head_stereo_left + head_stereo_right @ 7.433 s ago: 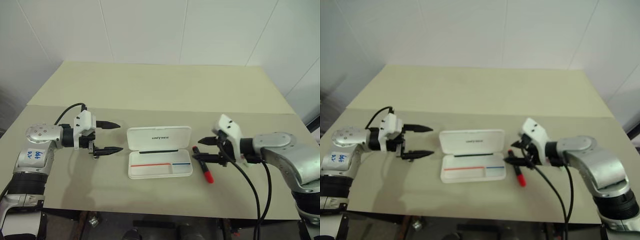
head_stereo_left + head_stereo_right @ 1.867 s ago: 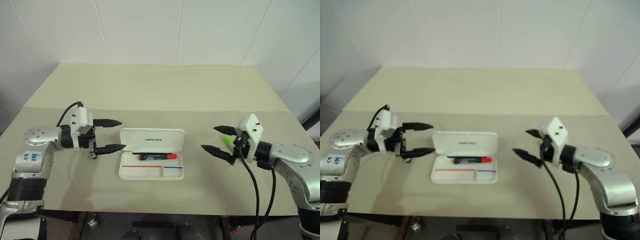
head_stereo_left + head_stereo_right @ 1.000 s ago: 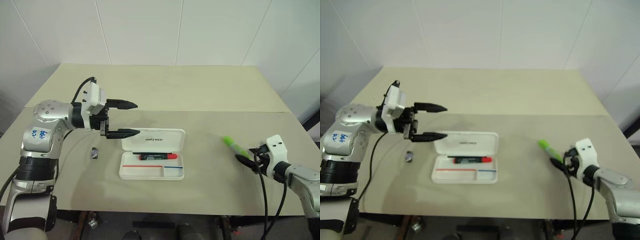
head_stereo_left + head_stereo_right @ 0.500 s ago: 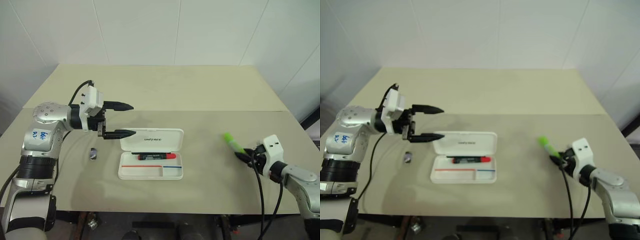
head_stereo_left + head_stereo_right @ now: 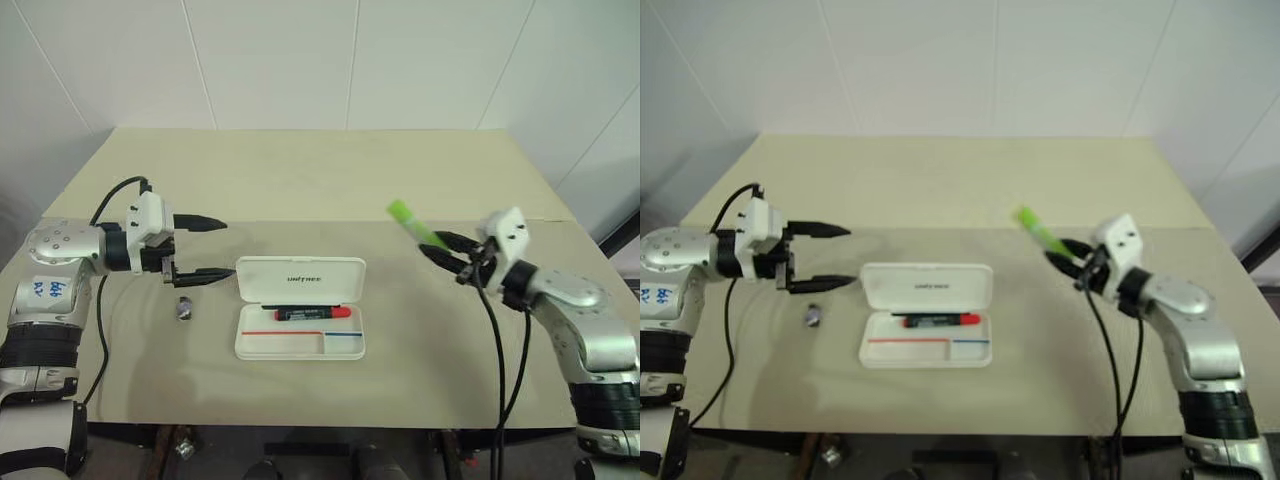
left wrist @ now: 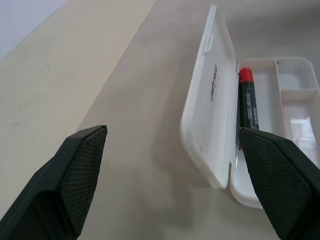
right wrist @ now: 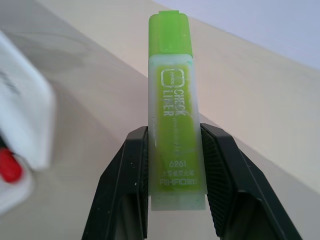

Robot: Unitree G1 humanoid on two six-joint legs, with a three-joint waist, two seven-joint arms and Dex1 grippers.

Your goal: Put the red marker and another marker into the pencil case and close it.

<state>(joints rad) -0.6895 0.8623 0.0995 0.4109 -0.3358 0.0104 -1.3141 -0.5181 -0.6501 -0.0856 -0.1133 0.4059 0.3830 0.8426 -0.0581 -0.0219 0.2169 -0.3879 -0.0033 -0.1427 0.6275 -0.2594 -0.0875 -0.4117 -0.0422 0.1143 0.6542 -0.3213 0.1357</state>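
The two eye views are looking forward and down from the head onto the bench (image 5: 320, 180), both taking in the open pencil case (image 5: 301, 306) at centre. The left wrist view is looking close along the left gripper (image 6: 175, 185) at that case's lid. The right wrist view is facing along the right gripper (image 7: 175, 175), very near the lime-green marker (image 7: 175, 125), sharing the case's edge.

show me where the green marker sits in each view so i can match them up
Left eye view: green marker right of centre, lifted above the table in the right hand.
Right eye view: right of centre, same hand.
Left wrist view: not in it.
Right wrist view: centre, clamped between both fingers.
Shared landmark: the open white pencil case.
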